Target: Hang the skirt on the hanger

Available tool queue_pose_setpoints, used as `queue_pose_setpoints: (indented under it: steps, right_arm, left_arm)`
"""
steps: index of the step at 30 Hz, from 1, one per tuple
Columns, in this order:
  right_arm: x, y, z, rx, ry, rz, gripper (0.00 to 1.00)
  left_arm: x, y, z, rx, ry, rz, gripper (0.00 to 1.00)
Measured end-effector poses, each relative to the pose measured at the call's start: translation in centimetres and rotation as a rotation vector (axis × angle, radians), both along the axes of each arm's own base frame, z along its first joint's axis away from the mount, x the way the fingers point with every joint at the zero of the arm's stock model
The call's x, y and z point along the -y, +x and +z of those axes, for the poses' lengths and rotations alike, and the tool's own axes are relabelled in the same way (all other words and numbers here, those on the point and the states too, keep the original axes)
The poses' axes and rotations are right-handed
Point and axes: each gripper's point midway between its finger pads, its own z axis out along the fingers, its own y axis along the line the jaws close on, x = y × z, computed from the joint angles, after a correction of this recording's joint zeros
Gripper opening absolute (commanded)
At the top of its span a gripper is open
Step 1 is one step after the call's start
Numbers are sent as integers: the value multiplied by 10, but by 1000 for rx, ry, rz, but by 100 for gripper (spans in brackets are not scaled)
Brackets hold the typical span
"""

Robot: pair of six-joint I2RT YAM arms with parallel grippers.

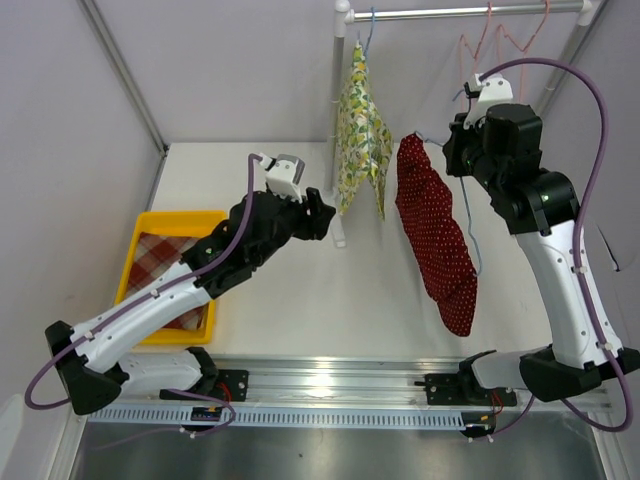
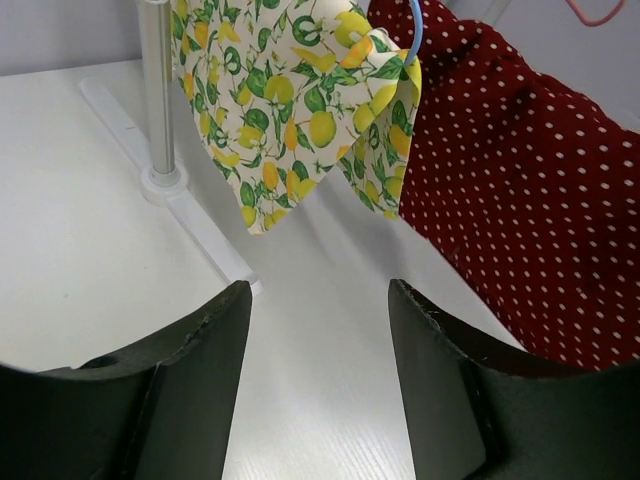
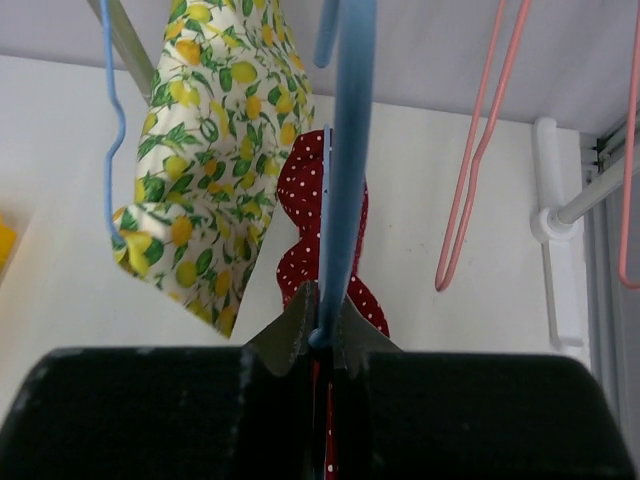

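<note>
Hanging: skirt (image 1: pixel 437 235), dark red fabric with small white dots, droops in soft folds from a thin blue wire hanger (image 3: pixel 345 150), above the desk (image 1: pixel 300 290) and just right of the lemon cloth (image 1: pixel 362 140)
Right tool (image 3: pixel 322 335): clenched on the hanger wire, its pointed tips pinching it
Left tool (image 2: pixel 320 300): released, broad matte black fingers (image 2: pixel 200 380) wide apart with nothing between them, facing the lemon cloth and skirt
Lemon cloth: light fabric printed with yellow lemons and green leaves, hung from the rail (image 1: pixel 460 13)
Rail: round metal bar on a slim upright post
Pink hangers (image 1: pixel 510 40): bare thin wire, on the rail
Tray (image 1: pixel 180 216): yellow, rectangular, holding a red-and-white checked cloth (image 1: pixel 160 255)
Desk: smooth, white
</note>
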Motion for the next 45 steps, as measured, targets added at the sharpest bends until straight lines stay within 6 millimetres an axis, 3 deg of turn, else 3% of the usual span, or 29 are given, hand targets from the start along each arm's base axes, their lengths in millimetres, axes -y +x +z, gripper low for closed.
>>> queue_pose_setpoints:
  steps: [8, 21, 30, 35, 41, 45]
  right_arm:
    - [-6, 43, 20, 121, -9, -28, 0]
    - [-14, 138, 76, 354, 38, -48, 0]
    - [-13, 191, 96, 441, 57, -52, 0]
    - [-19, 208, 92, 455, 55, -40, 0]
    - [-28, 223, 70, 422, 47, -29, 0]
    - [-46, 232, 55, 407, 31, -5, 0]
  left_arm:
    - [-3, -6, 5, 2, -19, -12, 62]
    - [-13, -20, -1, -13, -20, -34, 62]
    - [-16, -22, -2, -15, -16, -35, 62]
    - [-15, -23, -2, -14, -13, -44, 62]
    - [-15, -24, -2, -14, -9, -50, 62]
    - [-15, -24, -3, -14, -8, -49, 62]
